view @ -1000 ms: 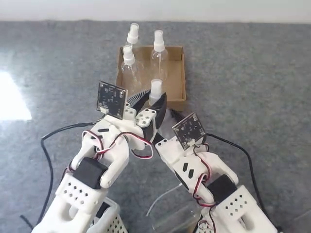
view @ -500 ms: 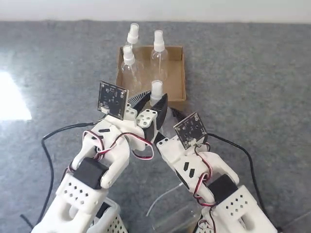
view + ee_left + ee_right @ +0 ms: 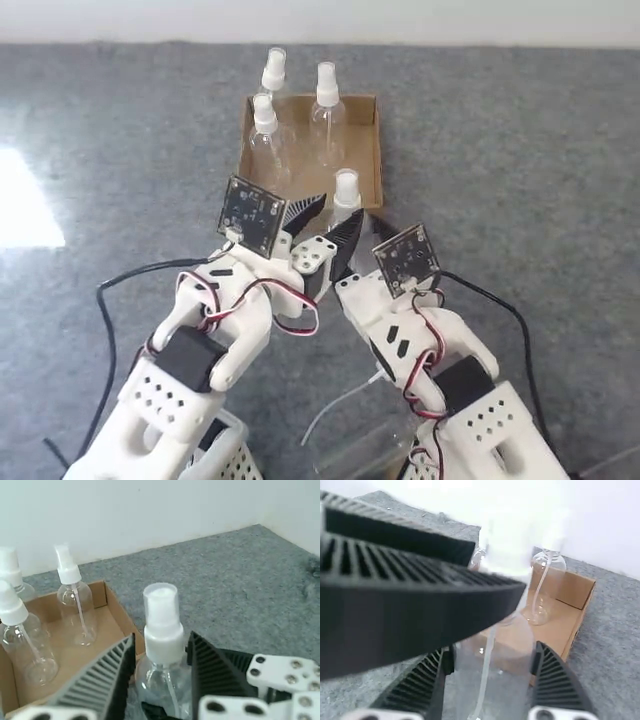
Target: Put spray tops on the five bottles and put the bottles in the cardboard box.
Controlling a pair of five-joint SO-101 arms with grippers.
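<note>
Left gripper (image 3: 161,636) is opening around the held bottle (image 3: 159,672) at its shoulder, ribbed black jaws to either side just under the white spray top (image 3: 161,620). Right gripper (image 3: 492,652) grips the same bottle lower down, its jaws against both sides of the clear body, with the left gripper's jaw crossing just above. In the high view the two arms meet in the middle of the table (image 3: 520,150), left gripper (image 3: 340,210) in front, and the held bottle (image 3: 346,195) stands upright with its top on, just beside the near wall of the box (image 3: 378,140) toward its right corner. Cannot tell if its base touches the table. The box is open-topped cardboard and sits beyond the grippers. Inside it, the front bottle (image 3: 264,135) stands upright at the left and the right bottle (image 3: 326,110) stands upright toward the back right, both clear with white tops on and apart from each other. The back bottle (image 3: 273,70) is upright, top on, at the far left corner; cannot tell whether it is inside the box or just behind its back wall. Table surface is grey and speckled.
</note>
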